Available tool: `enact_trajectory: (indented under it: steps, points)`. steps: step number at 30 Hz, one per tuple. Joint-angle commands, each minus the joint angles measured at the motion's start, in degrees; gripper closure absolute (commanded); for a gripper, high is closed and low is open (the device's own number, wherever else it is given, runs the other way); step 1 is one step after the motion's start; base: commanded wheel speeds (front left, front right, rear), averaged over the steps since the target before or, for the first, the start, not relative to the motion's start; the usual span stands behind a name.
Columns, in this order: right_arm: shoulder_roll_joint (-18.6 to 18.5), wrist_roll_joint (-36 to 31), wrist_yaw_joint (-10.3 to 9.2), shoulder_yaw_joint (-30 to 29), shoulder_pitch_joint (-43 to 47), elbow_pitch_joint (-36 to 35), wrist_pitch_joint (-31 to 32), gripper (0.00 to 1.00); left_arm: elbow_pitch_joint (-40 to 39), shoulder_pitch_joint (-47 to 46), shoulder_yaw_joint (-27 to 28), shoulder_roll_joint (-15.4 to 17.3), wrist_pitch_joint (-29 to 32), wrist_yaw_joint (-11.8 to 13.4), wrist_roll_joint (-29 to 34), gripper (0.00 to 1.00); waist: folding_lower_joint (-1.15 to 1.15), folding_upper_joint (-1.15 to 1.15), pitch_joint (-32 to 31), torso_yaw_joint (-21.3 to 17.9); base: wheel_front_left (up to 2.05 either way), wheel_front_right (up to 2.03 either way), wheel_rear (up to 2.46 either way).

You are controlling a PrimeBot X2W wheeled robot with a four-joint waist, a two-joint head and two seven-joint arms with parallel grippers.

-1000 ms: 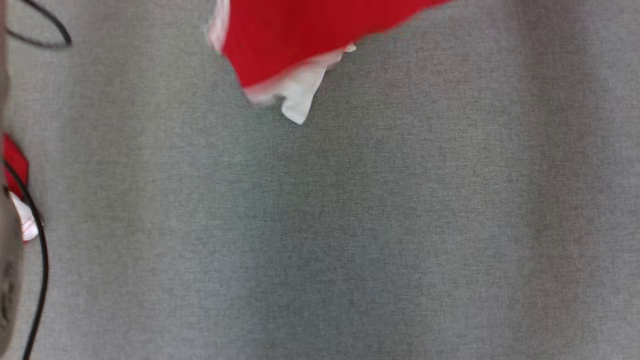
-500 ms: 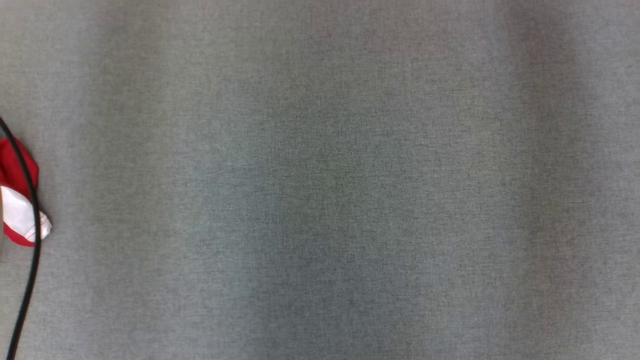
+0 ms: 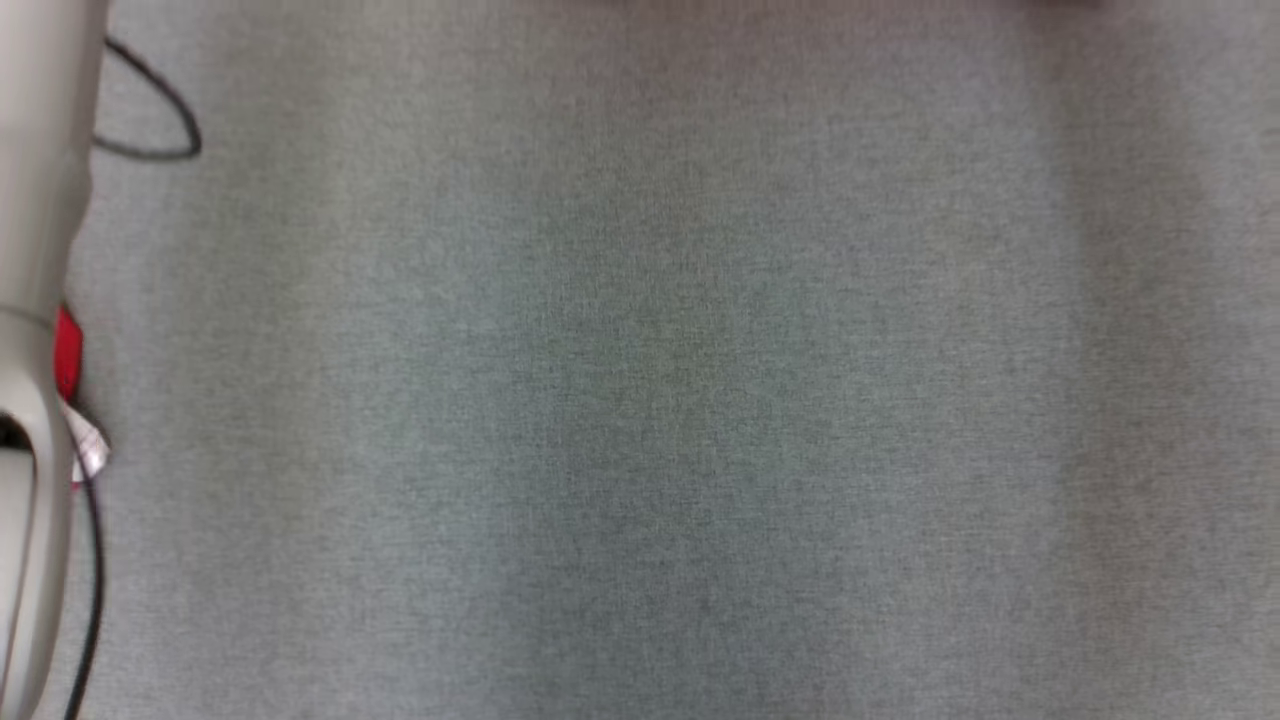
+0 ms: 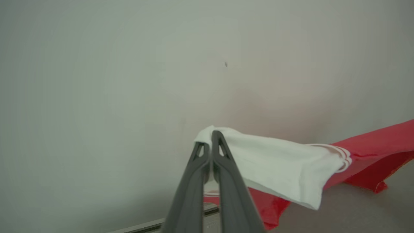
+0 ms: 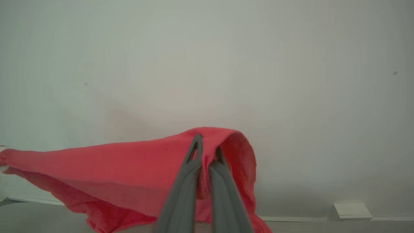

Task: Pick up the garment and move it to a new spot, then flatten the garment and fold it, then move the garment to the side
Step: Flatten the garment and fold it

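- The left gripper [image 4: 212,137] shows on my left wrist feed. Its jaws are pressed together on the edge of a white part of the garment [image 4: 275,165].
- From that pinch the white piece runs right across the feed. It ends in thin red stripes and meets the red body of the cloth.
- On the right wrist feed, the right gripper [image 5: 208,145] has its jaws clamped on a red fold. The fold humps over the fingertips and trails off to the left of that feed.
- In both wrist feeds the cloth drapes from the grip against a plain pale wall [image 4: 129,64].
- On the head feed a pale forearm [image 3: 35,200] runs down the left edge. A sliver of red and white fabric pokes out beside it at mid-height.
- A black cable [image 3: 150,125] loops at the far left, and more of it runs along the near left edge.
- The desk [image 3: 640,400] is grey and woven-looking.
- I cannot tell from the head feed how high the cloth sits.
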Motion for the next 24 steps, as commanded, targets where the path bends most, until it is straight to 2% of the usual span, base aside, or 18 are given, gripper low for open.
enact_trajectory:
  steps: [1, 5, 12, 18, 24]
  points:
    - [-0.08, 0.94, 0.02, 0.84, 1.95, -0.91, 0.68, 1.00, -0.74, 1.78, -0.68, 1.23, 0.73, 0.13, -1.41, 1.00, -0.01, 0.00, -1.57, -0.28, 0.00, 0.00, 0.00]
    - [-0.73, 3.78, 0.02, 4.52, 8.57, -4.42, 3.86, 1.00, -3.71, 8.06, -4.56, 4.57, 5.66, 0.13, -5.86, 1.00, -0.01, 0.00, -6.19, -1.08, 0.00, 0.00, 0.00]
    - [-3.06, 8.19, 0.02, 11.89, 21.54, -11.24, 10.47, 1.00, -11.80, 20.46, -12.65, 11.70, 23.43, 0.12, -15.86, 1.00, -0.01, 0.00, -15.48, -2.25, 0.00, 0.00, 0.00]
    - [-6.13, 12.60, 0.02, 16.77, 30.92, -16.77, 16.13, 1.00, -22.17, 31.65, -18.09, 18.26, 36.77, 0.12, -23.52, 1.00, -0.01, 0.00, -22.63, -2.79, 0.00, 0.00, 0.00]
    - [-11.19, 17.89, 0.03, 21.01, 39.27, -23.41, 24.90, 1.00, -35.19, 43.35, -21.35, 24.52, 50.75, 0.62, -32.01, 1.00, -0.01, 0.00, -27.99, -2.66, 0.00, 0.00, 0.00]
